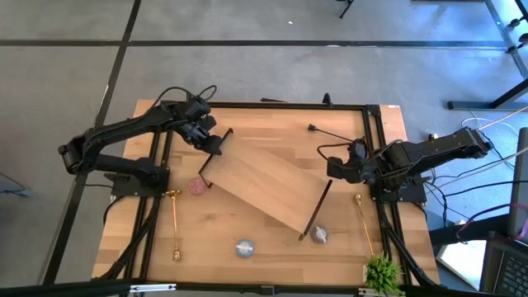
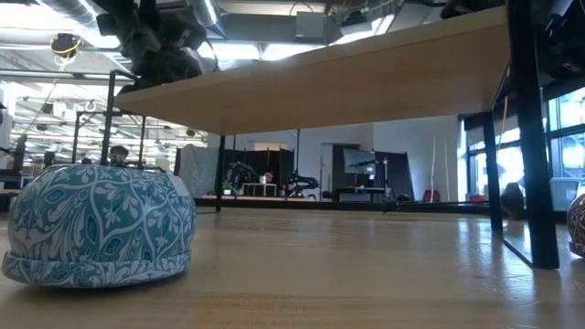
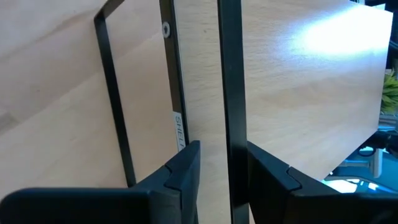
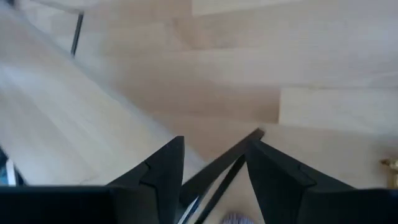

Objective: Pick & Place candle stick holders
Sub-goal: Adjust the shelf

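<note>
L pincer (image 1: 216, 145) by board (image 1: 264, 186) (diagonal)

The table (image 1: 272, 256) is pale matt wood, as is the smooth wooden board (image 1: 264, 181), whose end rails (image 3: 229, 74) look like matt black metal. Two gold stems (image 1: 176, 223) gleam like polished metal. The blue round (image 2: 99, 224) is patterned, faintly glossy.

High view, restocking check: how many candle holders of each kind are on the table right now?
Slim gold stems: 2, one by the left arm, one by the right arm
Slim black stem: 1
Squat glittery rounds: 3, pink, pale blue, mauve
Total: 6
</note>
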`<state>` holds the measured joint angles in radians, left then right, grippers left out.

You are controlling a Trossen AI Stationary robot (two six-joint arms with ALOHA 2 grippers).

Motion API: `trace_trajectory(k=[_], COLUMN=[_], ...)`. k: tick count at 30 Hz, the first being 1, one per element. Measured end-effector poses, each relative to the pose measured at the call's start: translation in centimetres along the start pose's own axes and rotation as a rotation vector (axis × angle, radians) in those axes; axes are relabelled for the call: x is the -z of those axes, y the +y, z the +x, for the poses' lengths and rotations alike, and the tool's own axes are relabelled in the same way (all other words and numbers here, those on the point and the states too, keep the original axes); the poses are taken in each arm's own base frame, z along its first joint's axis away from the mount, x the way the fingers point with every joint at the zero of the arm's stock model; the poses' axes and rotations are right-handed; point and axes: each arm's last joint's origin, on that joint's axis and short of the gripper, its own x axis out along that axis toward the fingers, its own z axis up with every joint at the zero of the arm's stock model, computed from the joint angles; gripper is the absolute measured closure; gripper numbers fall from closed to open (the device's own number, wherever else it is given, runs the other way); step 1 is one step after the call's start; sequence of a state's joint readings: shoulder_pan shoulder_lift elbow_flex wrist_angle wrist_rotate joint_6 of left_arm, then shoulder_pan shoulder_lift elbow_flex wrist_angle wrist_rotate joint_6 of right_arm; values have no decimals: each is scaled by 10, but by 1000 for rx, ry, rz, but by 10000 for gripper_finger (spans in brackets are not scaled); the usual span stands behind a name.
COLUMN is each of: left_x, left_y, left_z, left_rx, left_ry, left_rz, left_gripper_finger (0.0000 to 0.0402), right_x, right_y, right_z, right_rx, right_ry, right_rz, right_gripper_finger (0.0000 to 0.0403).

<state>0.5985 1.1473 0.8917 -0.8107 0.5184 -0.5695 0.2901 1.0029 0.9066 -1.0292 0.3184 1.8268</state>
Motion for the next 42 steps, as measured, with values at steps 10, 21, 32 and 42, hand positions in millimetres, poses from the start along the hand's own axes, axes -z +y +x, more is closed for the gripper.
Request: trace_trajectory(k=[10, 21, 32, 42], left_x=[-4, -5, -15, -23], left_y=[3, 2, 6, 21], left_z=[-3, -3, -27, -41], left_rx=[21, 35, 21, 5], left_ry=[-14, -22, -102, -187], left_rz=[29, 35, 25, 44], left_gripper_finger=[292, 255, 195, 310], right_x=[-4, -8, -5, -4], right_y=[-3, -7, -6, 1], right_z=[-8, -15, -16, -50], right_rx=[-42, -75, -74, -105], right_ry=[-3, -19, 43, 83], right_rz=[13, 16, -2, -51], right_gripper_finger=[229, 229, 229, 229])
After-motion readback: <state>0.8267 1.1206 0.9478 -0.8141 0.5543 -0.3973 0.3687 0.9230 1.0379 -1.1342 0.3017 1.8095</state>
